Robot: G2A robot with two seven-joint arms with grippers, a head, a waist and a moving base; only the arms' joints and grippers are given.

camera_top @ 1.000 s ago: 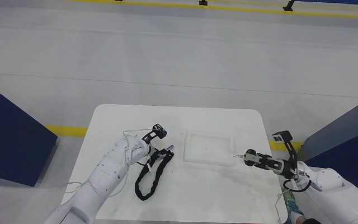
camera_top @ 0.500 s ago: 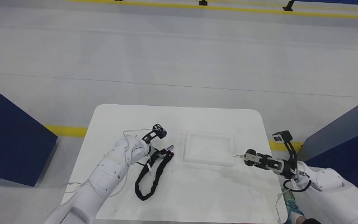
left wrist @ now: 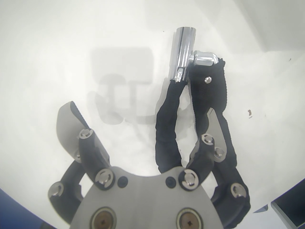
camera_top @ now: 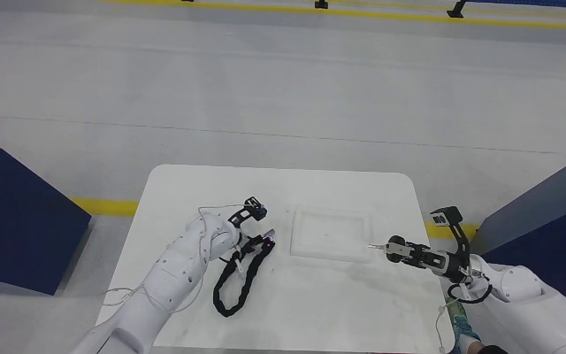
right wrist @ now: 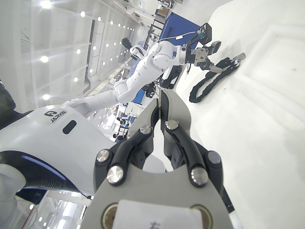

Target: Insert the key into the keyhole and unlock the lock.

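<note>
The left gripper (left wrist: 139, 111) stood with fingers apart, one finger touching the black sleeve of the lock (camera_top: 235, 285), which lay left of centre in the top view. At right, the right gripper (camera_top: 385, 247) was clamped on the key (camera_top: 375, 245), just beside the tray (camera_top: 329, 211).

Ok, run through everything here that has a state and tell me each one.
Left gripper, open, above the chain lock.
Right gripper, shut on the key.
Key, held clear of the lock, not inserted.
Chain lock, lying on the table, loop closed, pin in the cylinder.
</note>
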